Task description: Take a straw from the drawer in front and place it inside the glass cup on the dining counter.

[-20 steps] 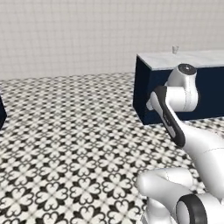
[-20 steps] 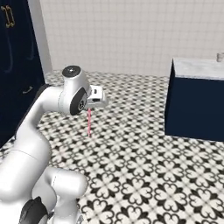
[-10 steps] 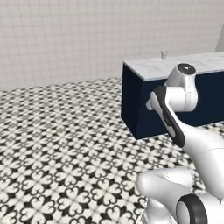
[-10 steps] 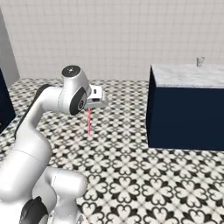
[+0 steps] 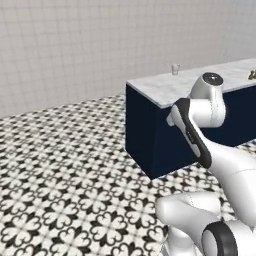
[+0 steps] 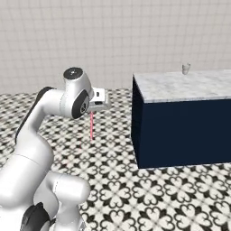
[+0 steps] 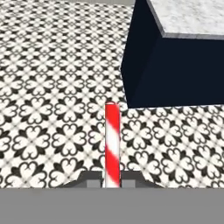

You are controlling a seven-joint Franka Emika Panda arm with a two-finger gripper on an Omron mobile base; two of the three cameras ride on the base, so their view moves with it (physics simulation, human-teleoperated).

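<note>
Carrying the thin red-and-white striped straw (image 7: pixel 112 144) clenched in the gripper (image 7: pixel 112 180); next, reach the small clear glass cup (image 6: pixel 185 68), well ahead on the marble dining counter (image 6: pixel 189 85).

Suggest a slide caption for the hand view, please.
Gripper holding the red-and-white striped straw over patterned floor tiles, near the dining counter corner.

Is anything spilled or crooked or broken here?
Nothing stands out. The straw hangs straight between the gripper jaws above the patterned floor, and the glass cup stands upright on the dining counter. No spill or damage shows.
</note>
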